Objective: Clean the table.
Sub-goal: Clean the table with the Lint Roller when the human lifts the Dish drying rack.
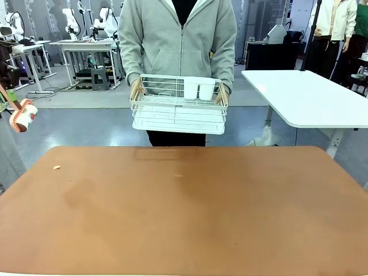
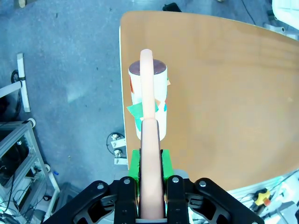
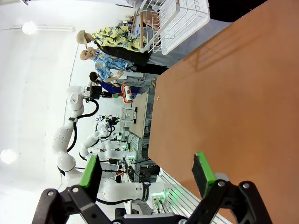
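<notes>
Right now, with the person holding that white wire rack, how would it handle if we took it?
Likely stiff and light for its size: the white wire rack is open wire, and the person holds it level. The two white containers inside it may tip or slide if loose. Thin wire could slip in a pinch.

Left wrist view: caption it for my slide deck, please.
Left gripper clamps a pink-handled roller near the brown table's edge.

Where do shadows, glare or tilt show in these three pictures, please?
Front view: even light, a faint shadow on the table below the white rack. Left wrist view: mild sheen across the table. Right wrist view: rolled sideways, two lamps glaring against a washed-out white side.
</notes>
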